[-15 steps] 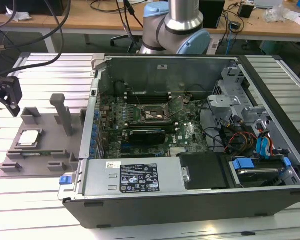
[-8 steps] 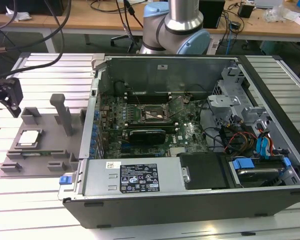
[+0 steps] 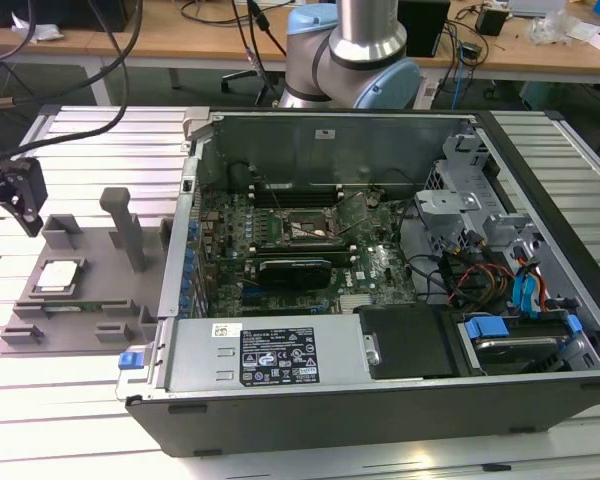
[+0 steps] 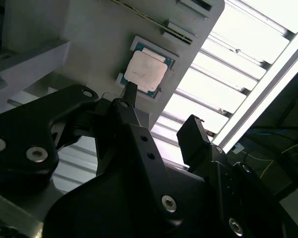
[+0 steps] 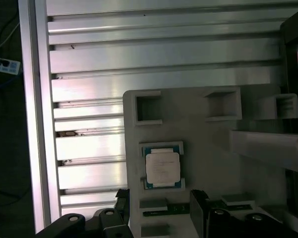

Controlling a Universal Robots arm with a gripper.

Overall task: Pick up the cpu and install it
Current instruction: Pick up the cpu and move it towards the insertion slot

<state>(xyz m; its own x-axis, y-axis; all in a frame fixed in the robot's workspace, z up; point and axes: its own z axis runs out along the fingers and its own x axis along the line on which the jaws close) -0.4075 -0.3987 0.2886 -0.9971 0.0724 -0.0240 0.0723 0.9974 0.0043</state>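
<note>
Cpu [image 5: 162,167] sits flat in its pocket on the grey tray [image 5: 208,148], well apart from the computer case [image 3: 380,300]; my gripper [image 4: 161,106] hangs near it, spread open and empty, so I'd square the jaws to opposite edges and descend level.

Silvery square cpu [image 5: 162,167], flat (metal plate up), seated in grey tray [image 5: 208,148] recess
</note>
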